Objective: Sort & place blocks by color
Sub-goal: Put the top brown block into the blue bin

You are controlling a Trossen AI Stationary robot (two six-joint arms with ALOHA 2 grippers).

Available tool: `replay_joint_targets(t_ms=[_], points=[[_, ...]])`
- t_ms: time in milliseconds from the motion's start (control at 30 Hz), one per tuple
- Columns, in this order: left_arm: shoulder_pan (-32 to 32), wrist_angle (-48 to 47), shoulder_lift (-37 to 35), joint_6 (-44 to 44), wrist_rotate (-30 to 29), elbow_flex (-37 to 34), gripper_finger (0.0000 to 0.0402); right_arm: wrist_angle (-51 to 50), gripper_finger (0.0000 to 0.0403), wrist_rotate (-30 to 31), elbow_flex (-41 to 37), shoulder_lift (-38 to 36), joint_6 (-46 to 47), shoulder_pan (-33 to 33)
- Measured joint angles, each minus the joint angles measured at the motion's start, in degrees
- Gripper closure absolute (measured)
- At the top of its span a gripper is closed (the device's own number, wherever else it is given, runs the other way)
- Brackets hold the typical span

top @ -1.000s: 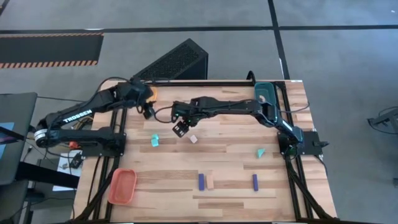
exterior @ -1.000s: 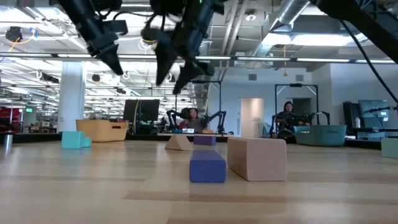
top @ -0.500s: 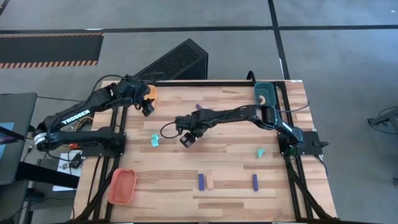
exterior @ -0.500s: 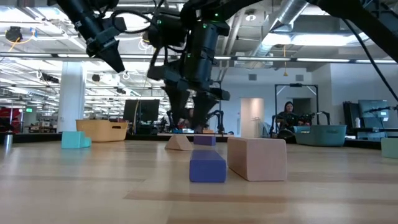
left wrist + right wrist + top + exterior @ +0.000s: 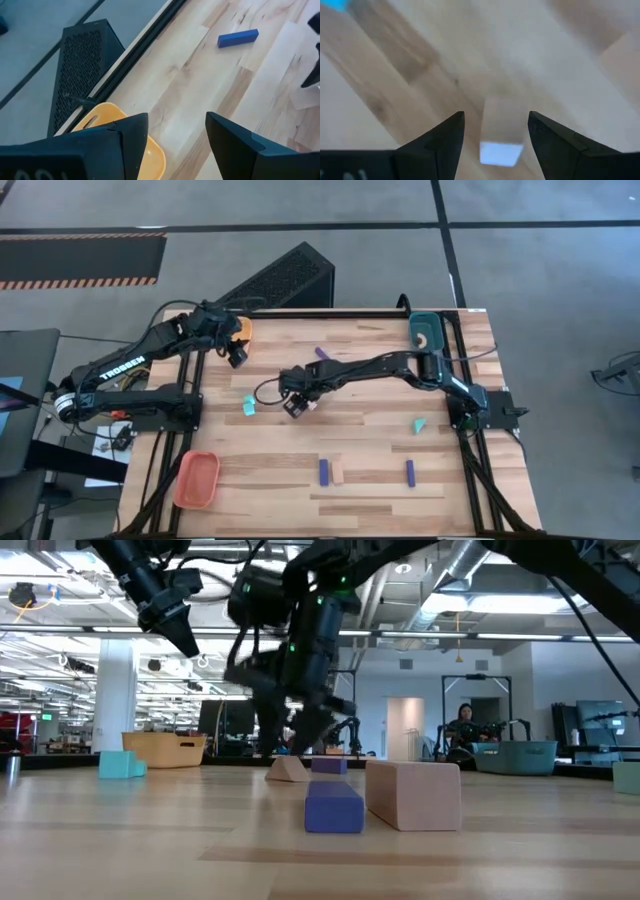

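Note:
My right gripper (image 5: pixel 293 404) (image 5: pixel 297 745) is low over the middle of the table, open. In the right wrist view its fingers (image 5: pixel 442 140) stand on either side of a small tan block (image 5: pixel 502 131) that lies flat on the wood, with gaps on both sides. From above the gripper partly hides that block. My left gripper (image 5: pixel 236 355) (image 5: pixel 177 120) hangs open, raised beside the yellow-orange tray (image 5: pixel 243 328) at the far left. Lying flat on the table are dark blue bars (image 5: pixel 321 353) (image 5: pixel 324 471) (image 5: pixel 410 471), a second tan block (image 5: pixel 338 473), a cyan chunk (image 5: pixel 248 406) and a cyan wedge (image 5: pixel 418 424).
An orange tray (image 5: pixel 197 479) sits at the near left corner and a teal tray (image 5: pixel 425 330) at the far right corner. A black perforated box (image 5: pixel 280 278) stands beyond the far edge. Bare wood lies between the right gripper and the near row of blocks.
My right gripper has come down from well above the table to just over its surface, shifting a little toward the near edge, and now straddles the tan block. Its fingers have stayed apart. The blocks have not moved.

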Motion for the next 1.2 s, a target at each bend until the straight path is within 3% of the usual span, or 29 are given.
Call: replay_joint_targets(t_ms=[300,400,567,733,867,1067,1200], points=[[0.0,-0.1,0.0,1.5,-0.1,0.0,0.0211,-1.1,0.0164,-0.3,0.0,1.9,2.6,0.6],[0.0,0.1,0.0,1.5,-0.1,0.0,0.0211,-1.2,0.0192,0.1,0.0,1.6,3.1,0.1],[0.0,0.9,0.0,1.5,0.0,0.0,0.0211,-6.8,0.0288,-0.9,2.1,1.4,0.4,-1.4],[0.0,2.5,0.0,1.0,0.0,0.0,0.0211,-17.6,0.0291,0.1,7.3,1.0,-5.0,-1.8],[0.0,3.5,0.0,-1.2,0.0,0.0,0.0211,-23.1,0.0291,6.3,8.6,-2.4,-7.4,-1.9],[-0.1,4.1,0.0,-8.0,1.4,0.0,0.0211,-32.6,0.0291,20.4,8.1,-7.6,-4.4,-3.3],[-1.7,7.1,0.0,-13.5,3.1,0.0,0.0211,-30.8,0.0290,23.4,-1.6,-15.8,-5.2,-5.1]])
